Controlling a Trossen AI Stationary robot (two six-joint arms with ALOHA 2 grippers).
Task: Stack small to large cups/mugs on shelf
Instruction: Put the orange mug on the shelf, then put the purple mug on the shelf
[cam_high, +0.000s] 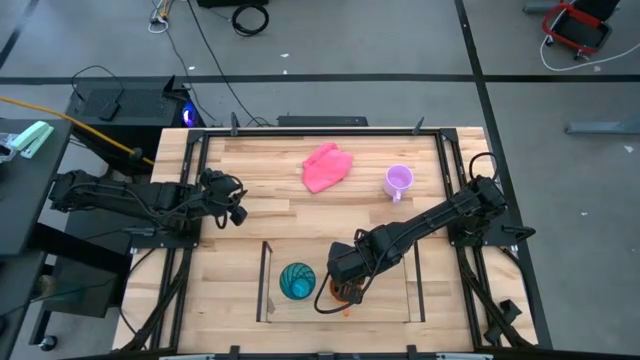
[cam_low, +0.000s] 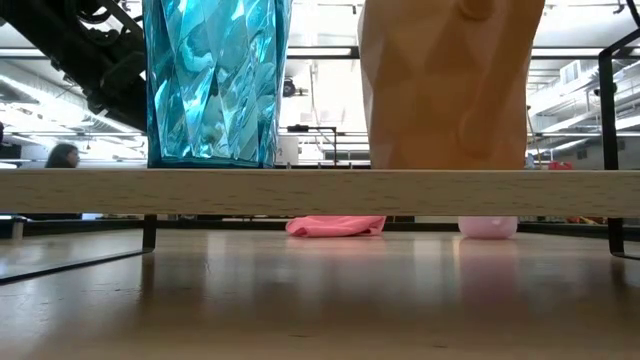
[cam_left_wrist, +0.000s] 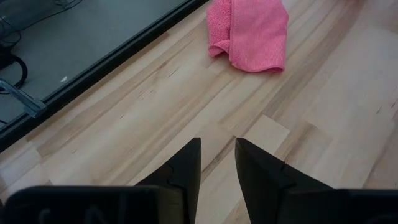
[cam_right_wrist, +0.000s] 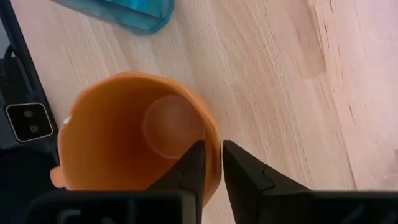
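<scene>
Along the table's left edge, the left arm lies stretched out low and nearly level, its left gripper (cam_high: 238, 212) hanging just inside that edge over bare planks of the light wooden table (cam_high: 250, 170); its two dark fingers (cam_left_wrist: 186, 165) stand a narrow gap apart with nothing between them. Toward the near edge, the low shelf of thin dark metal rods (cam_high: 265, 282) with a pale wooden plank base (cam_low: 320, 191) carries two cups. The teal-blue translucent faceted tumbler (cam_high: 297, 281) stands upright on the plank's left part. Just beside it to the right stands the orange mug (cam_right_wrist: 134, 140), upright, mouth up, mostly hidden from above by the right gripper (cam_high: 345, 283). The right arm reaches diagonally from the table's right edge down to the shelf, wrist bent over the mug. Its fingers (cam_right_wrist: 193, 168) straddle the mug's rim, one inside the mouth and one outside, slightly parted; whether they press the wall cannot be told. Near the far edge, a crumpled pink cloth (cam_high: 327, 167) lies at the middle, and to its right the lilac-purple mug with handle (cam_high: 398, 181) stands upright on the table, well apart from the shelf.
</scene>
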